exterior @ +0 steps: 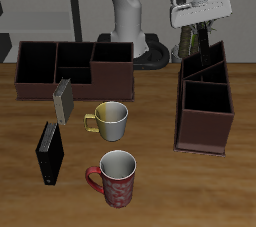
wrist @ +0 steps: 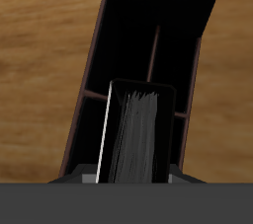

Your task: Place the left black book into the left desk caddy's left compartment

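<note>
My gripper (exterior: 199,23) is shut on the left black book (exterior: 197,39) and holds it upright above the far end of the left desk caddy (exterior: 203,141), a dark brown box with several compartments. In the wrist view the book (wrist: 138,134) shows its page edge and black cover, hanging between my fingers with the gripper (wrist: 133,175) just above it. It is over the caddy's (wrist: 99,60) far-end compartment. The book's lower end looks level with the caddy's rim; I cannot tell whether it touches.
A second dark caddy (exterior: 75,66) stands at the back on the other side. A grey-edged book (exterior: 63,99) and a black book (exterior: 48,151) stand before it. A white mug (exterior: 112,119) and a red patterned mug (exterior: 117,176) stand mid-table.
</note>
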You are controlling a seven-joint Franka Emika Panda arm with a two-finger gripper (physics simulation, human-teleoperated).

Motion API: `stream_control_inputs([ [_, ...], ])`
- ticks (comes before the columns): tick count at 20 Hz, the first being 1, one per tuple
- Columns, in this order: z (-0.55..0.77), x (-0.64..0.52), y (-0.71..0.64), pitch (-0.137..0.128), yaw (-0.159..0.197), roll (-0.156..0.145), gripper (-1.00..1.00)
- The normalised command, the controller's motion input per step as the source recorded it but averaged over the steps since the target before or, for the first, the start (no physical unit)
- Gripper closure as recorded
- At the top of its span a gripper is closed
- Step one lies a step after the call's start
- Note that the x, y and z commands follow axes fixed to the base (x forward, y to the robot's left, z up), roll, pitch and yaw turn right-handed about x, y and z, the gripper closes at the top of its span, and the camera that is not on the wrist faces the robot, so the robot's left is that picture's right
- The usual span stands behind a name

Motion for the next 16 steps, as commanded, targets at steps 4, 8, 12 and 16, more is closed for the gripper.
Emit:
stream_control_inputs([
  [4,-0.42,0.12,-0.07,0.103,-0.018,-0.004,1.00],
  [8,-0.36,0.04,-0.02,0.107,-0.027,-0.012,1.00],
  [12,-0.28,-0.01,0.07,0.053,0.023,0.027,1.00],
  [16,-0.27,-0.06,0.10,0.051,0.028,0.035,1.00],
])
